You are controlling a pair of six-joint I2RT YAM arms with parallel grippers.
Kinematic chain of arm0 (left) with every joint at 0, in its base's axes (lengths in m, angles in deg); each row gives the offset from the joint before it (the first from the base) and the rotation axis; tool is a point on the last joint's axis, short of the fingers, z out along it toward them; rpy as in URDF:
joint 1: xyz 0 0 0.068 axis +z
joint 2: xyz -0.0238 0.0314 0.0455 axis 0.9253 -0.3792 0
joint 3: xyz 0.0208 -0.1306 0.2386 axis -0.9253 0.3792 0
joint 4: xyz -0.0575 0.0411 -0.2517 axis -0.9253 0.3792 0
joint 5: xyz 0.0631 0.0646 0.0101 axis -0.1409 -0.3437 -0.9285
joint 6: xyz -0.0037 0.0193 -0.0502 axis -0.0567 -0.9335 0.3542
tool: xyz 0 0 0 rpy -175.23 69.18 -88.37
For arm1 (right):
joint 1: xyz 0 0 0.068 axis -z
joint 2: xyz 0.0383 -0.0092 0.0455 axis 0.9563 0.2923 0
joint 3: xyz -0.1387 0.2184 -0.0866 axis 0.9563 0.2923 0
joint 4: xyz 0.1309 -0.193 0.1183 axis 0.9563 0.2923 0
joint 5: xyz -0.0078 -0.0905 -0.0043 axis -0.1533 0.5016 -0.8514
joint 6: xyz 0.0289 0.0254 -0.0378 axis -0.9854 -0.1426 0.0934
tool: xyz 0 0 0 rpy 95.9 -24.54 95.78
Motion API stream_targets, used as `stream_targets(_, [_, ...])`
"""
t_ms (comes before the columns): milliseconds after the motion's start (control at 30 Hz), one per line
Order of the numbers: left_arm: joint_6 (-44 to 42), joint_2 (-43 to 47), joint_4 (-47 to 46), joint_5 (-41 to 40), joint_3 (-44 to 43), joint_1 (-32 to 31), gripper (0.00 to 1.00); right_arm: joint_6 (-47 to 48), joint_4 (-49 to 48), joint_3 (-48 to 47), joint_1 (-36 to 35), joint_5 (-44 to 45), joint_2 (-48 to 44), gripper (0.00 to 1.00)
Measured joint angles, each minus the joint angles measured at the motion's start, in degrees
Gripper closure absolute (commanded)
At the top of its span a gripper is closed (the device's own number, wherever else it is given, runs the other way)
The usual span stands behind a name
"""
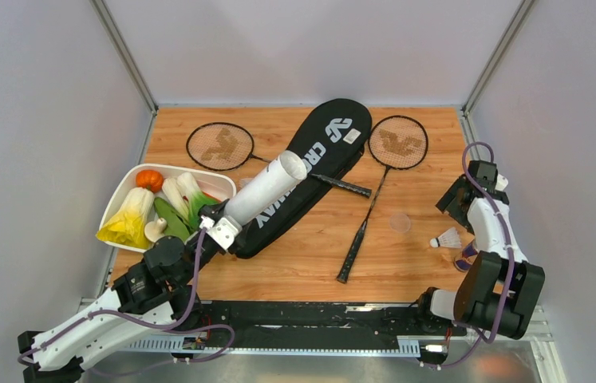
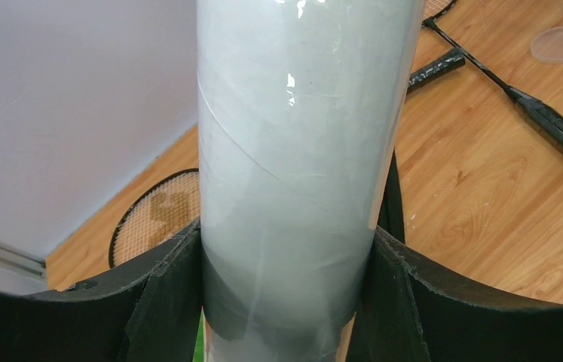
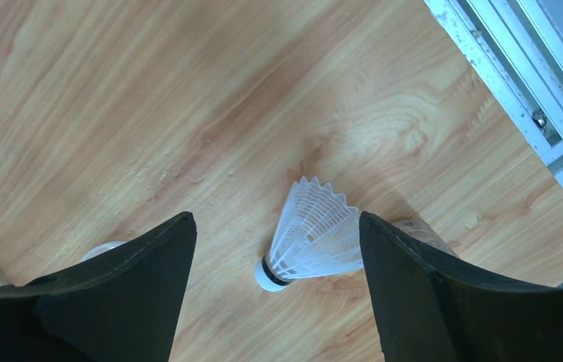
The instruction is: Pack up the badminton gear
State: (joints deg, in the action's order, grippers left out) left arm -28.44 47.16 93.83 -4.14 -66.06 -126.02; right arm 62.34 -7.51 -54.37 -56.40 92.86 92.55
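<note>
Left gripper (image 2: pixel 286 243) tight around the long white tube (image 1: pixel 266 190) — right gripper (image 3: pixel 274 222) wide over a shuttlecock (image 3: pixel 312 235), near right.

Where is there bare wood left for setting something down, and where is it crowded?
Bare table runs along the near edge between the racket bag and the right racket, and again between that racket and the shuttlecock, nearer than the clear lid. The left side is crowded: tray, bag, and the tube in the left end effector.
</note>
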Motion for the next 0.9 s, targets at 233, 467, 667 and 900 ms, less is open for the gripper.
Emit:
stream_targets(233, [0.44, -2.29, 0.00, 1.14, 0.00, 0.00, 0.51, -0.09, 0.02, 2.84, 3.72, -2.58, 1.09, 0.28])
stream_targets(467, [0.46, -2.43, -0.13, 1.53, 0.00, 0.00, 0.51, 0.70, 0.24, 4.13, 4.85, -7.93, 1.38, 0.56])
stream_targets(667, [0.44, -2.43, -0.17, 1.51, 0.00, 0.00, 0.51, 1.18, 0.22, 4.28, 4.85, -9.25, 1.33, 0.99])
stream_targets(900, [0.44, -2.29, -0.17, 1.44, 0.00, 0.00, 0.51, 1.49, 0.15, 4.20, 4.85, -9.35, -0.92, 1.00])
